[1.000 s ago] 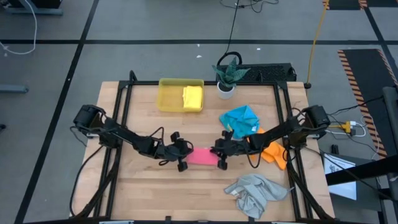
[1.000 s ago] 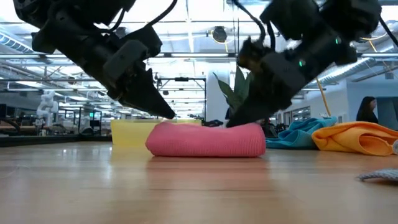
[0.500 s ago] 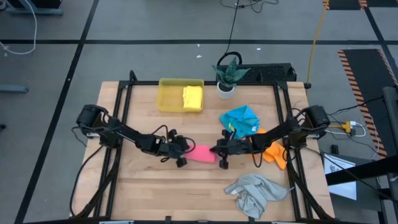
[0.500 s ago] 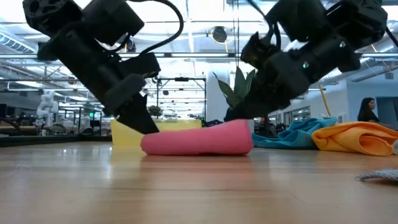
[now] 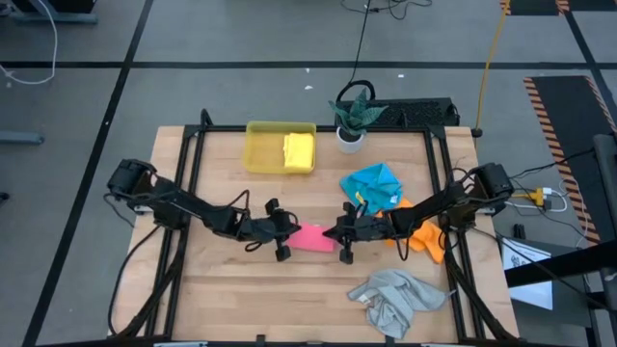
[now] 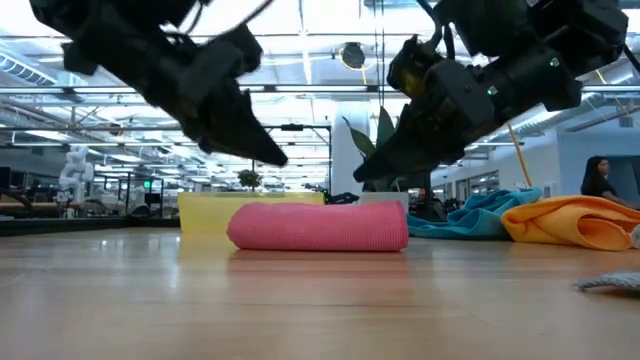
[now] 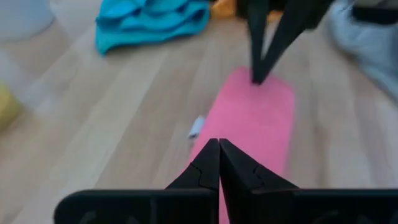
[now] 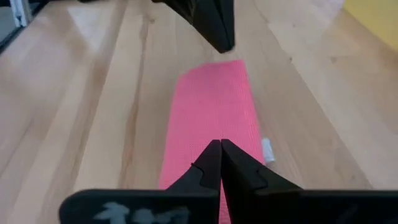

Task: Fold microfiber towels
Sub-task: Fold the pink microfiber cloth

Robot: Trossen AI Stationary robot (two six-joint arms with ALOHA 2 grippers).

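A pink towel lies folded into a narrow strip, flat on the table's middle. My left gripper is shut and hovers above the strip's left end; its fingertips point along the pink towel. My right gripper is shut too and hangs just over the strip's right end, clear of the pink towel. A yellow towel lies folded in the yellow tray.
A blue towel and an orange towel lie crumpled at the right, under my right arm. A grey towel is bunched near the front right. A potted plant stands at the far edge beside the tray.
Both grippers, shut throughout, have lifted off the pink towel. Half a second ago the left one had dipped to the strip's left end while the right end stood raised. The strip now lies flat, shifted slightly toward the left.
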